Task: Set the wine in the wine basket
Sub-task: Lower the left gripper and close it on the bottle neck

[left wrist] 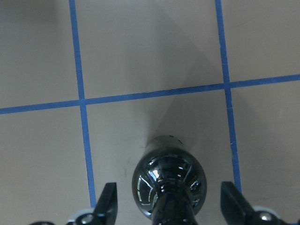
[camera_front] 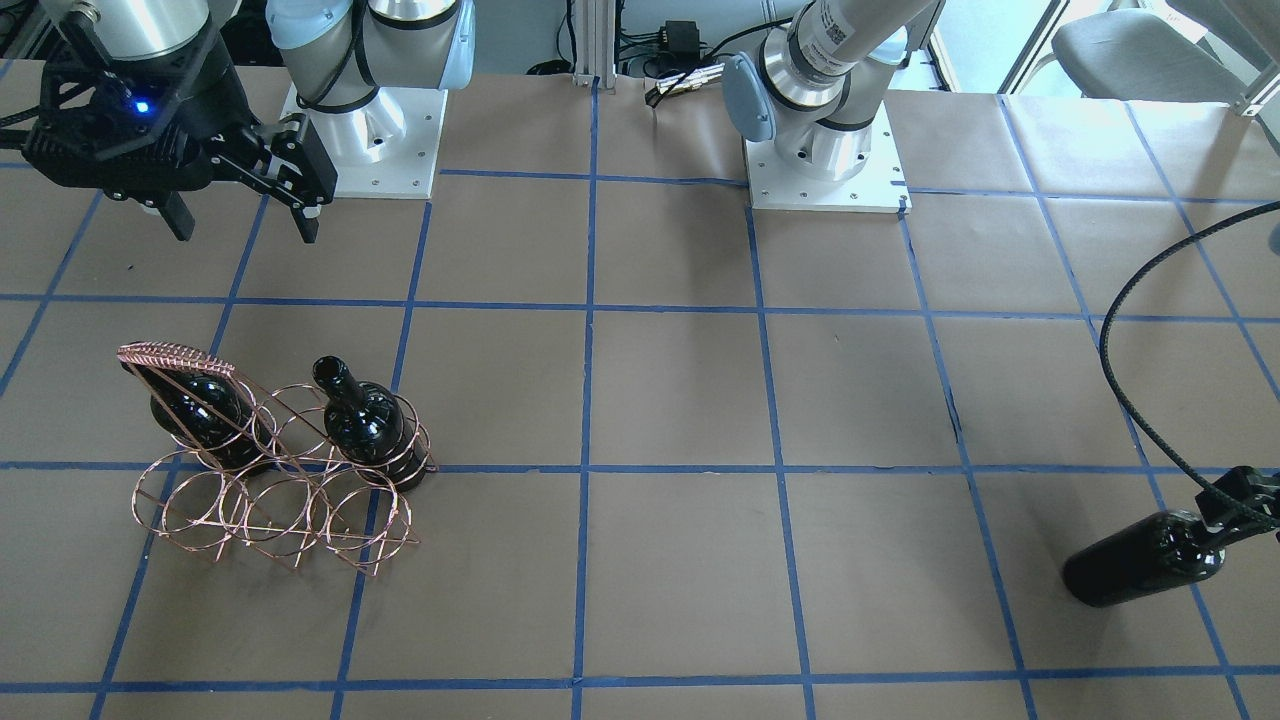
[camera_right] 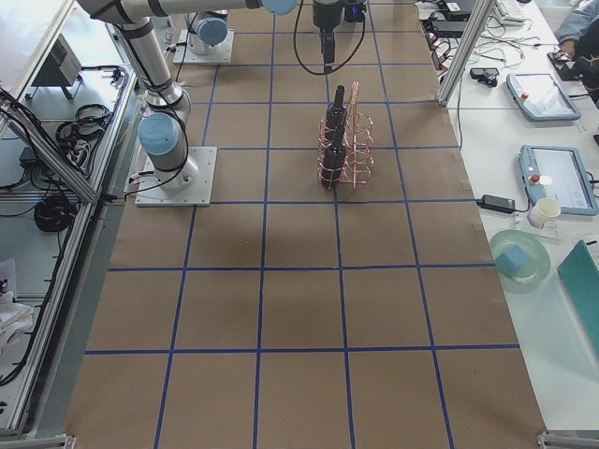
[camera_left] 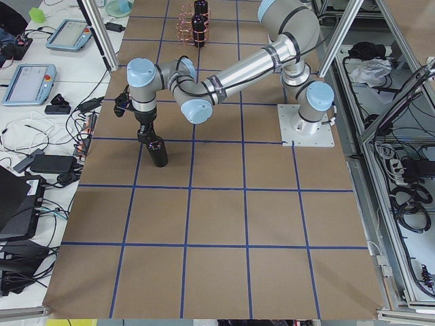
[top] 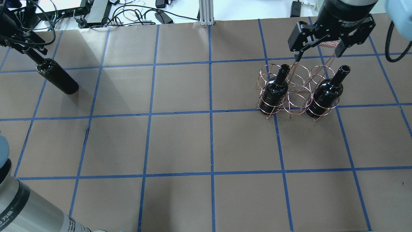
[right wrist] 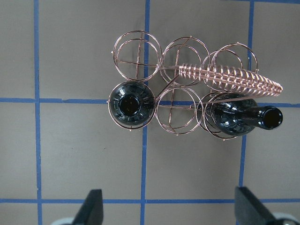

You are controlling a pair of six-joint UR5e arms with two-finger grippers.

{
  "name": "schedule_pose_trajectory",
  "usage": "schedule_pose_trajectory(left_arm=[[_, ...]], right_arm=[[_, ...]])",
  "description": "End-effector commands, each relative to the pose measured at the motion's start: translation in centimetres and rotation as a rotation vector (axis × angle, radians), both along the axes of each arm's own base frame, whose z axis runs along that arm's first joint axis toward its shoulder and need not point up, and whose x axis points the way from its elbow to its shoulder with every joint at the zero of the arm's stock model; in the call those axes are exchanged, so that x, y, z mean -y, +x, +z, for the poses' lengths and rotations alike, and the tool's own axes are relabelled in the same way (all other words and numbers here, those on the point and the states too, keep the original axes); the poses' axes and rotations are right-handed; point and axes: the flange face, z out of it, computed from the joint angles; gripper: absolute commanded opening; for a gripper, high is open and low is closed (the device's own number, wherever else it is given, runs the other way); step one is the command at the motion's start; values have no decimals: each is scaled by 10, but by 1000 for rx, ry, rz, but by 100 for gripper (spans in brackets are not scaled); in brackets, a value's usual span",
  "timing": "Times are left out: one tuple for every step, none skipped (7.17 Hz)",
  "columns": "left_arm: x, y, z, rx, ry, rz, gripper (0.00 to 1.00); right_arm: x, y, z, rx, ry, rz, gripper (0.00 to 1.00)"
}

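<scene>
The wine bottle [top: 58, 77] is near-black and glossy and stands on the table at the far left; it also shows in the front view [camera_front: 1140, 560] and the left wrist view [left wrist: 168, 180]. My left gripper [top: 27, 51] [left wrist: 171, 199] is around its neck, and the fingers [left wrist: 107, 204] stand wide, clear of the glass. The copper wire wine basket [top: 297, 96] [right wrist: 183, 93] stands at the far right with two identical bottles [top: 275, 88] [top: 326, 93] in the end rings of one row. My right gripper [top: 318, 55] [camera_front: 247, 225] hovers open and empty above the basket's handle [right wrist: 234, 77].
The two arm bases [camera_front: 365, 130] [camera_front: 825, 150] stand at the robot's side of the table. A black cable [camera_front: 1120, 380] loops above the table near the left arm. Side benches with tablets [camera_right: 552, 178] and cables [top: 96, 13] lie beyond the table's edges.
</scene>
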Motion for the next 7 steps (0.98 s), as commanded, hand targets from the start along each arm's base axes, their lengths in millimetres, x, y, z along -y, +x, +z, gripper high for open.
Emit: schedule_pose_trajectory(left_arm=[[-1,0,-1,-1,8,2,67],[-2,-1,-3,-7,18,2,42],[-3,-1,-4,-13,29,2,15],[-3,-1,-4,-12,31,2,0],[-3,-1,-4,-12,31,0,0],[-5,-3,2,-11,21,0,0],[-10,-8,19,-9,4,10,0]], right_arm=[[0,1,0,4,-1,0,100],[0,0,0,3,0,0,100],[-1,0,1,-2,0,1,100],[-1,0,1,0,0,0,100],[0,0,-1,1,2,0,100],[0,0,-1,0,5,0,100],[0,0,-2,-2,6,0,100]])
